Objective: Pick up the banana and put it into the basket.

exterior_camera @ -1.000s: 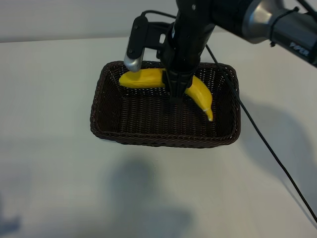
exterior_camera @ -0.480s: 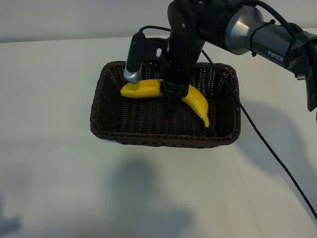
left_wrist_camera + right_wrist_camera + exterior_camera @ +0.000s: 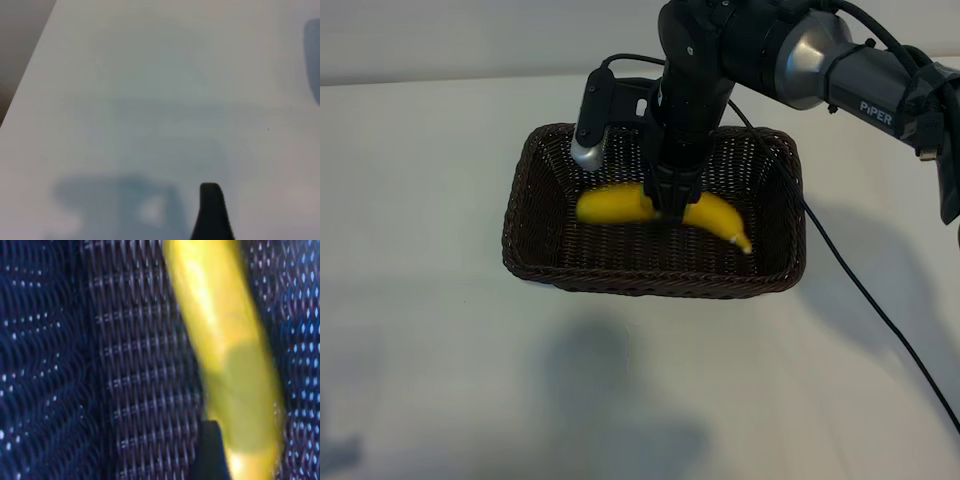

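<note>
Nearest you, the left gripper [image 3: 211,210] is parked high over the bare white surface [image 3: 420,300], well apart from the work; only one dark finger shows in its wrist view, and its jaws stand released and empty. Leave it there.

Farther in, the basket [image 3: 520,215] sits mid-surface with the banana [image 3: 610,203] inside its walls, blurred as if dropping onto the woven floor, its stem tip toward the right wall. The right gripper [image 3: 665,205] points steeply down right at the fruit's middle. Whether its jaws have fully let go you cannot tell from these views, so let them spread completely before you move. Then lift straight up, clear of the rim, so a finger does not drag the banana or catch the wicker.

Beyond the basket, the right arm's grey link carries the white word "PiPER"; no other writing can be read.
</note>
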Robot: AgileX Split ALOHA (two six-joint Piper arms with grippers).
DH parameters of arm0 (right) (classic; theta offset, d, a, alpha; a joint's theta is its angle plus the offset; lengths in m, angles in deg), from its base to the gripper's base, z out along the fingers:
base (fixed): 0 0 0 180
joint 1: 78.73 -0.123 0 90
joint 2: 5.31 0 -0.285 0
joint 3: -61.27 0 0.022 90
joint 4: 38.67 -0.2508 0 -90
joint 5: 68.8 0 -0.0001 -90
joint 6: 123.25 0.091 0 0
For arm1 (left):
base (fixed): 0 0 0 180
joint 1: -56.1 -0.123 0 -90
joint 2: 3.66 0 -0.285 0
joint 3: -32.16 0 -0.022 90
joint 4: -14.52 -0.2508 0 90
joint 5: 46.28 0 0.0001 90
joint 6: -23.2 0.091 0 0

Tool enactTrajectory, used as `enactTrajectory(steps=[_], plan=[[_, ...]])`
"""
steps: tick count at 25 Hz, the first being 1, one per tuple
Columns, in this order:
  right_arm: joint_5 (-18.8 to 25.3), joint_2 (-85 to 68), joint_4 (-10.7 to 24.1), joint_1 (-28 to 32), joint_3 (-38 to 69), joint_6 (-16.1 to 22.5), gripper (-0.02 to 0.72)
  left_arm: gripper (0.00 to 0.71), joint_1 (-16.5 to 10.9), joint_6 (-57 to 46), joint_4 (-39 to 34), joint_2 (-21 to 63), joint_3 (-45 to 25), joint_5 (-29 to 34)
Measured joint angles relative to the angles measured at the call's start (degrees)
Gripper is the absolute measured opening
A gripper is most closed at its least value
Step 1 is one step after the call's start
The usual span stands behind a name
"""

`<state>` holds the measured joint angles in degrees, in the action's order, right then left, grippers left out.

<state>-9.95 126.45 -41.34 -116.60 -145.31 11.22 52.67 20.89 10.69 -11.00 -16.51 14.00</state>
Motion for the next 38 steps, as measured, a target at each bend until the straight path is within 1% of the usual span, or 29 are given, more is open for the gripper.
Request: enactTrajectory(steps=[3,10,13,15,17,20,23,26,28,30,32,34,36,38], plan=[[1.78,0.00,0.00,0.00,-0.99,0.74,0.590,0.547,0.00,0.00,0.00,0.00,0.00,0.00],[9.59,0.00,0.02,0.00,-7.93,3.78,0.575,0.547,0.00,-0.05,0.00,0.00,0.00,0.00],[12.40,0.00,1.73,0.00,-10.74,4.99,0.574,0.547,0.00,-0.05,0.00,0.00,0.00,0.00],[12.81,0.00,3.64,0.00,-12.40,6.83,0.574,0.547,0.00,-0.05,0.00,0.00,0.00,0.00],[12.81,0.00,6.50,0.16,-13.64,10.33,0.573,0.547,0.00,-0.05,0.00,0.00,0.00,0.00],[12.44,0.00,9.07,0.89,-13.96,15.88,0.573,0.547,0.00,-0.05,0.00,0.00,0.00,0.00],[11.91,0.00,9.56,2.13,-14.08,20.10,0.573,0.547,0.00,-0.05,0.00,0.00,0.00,0.00],[11.51,0.00,8.05,4.13,-14.31,25.39,0.573,0.547,0.00,-0.05,0.00,0.00,0.00,0.00],[11.35,0.00,5.01,6.24,-14.31,29.06,0.573,0.547,0.00,-0.05,0.00,0.00,0.00,0.00],[11.35,0.00,2.03,9.09,-14.31,31.68,0.569,0.547,0.00,-0.05,0.00,0.00,0.00,0.00],[11.35,0.00,-2.00,11.85,-14.31,33.51,0.561,0.547,0.00,-0.05,0.00,0.00,0.00,0.00],[11.35,0.00,-4.63,14.67,-14.31,34.83,0.545,0.547,0.00,-0.05,0.00,0.00,0.00,0.00],[11.35,0.00,-5.80,17.12,-14.31,36.08,0.531,0.547,0.00,-0.05,0.00,0.00,0.00,0.00],[11.35,0.00,-5.99,19.95,-14.31,37.19,0.518,0.547,0.00,-0.09,0.00,0.00,0.00,0.00]])
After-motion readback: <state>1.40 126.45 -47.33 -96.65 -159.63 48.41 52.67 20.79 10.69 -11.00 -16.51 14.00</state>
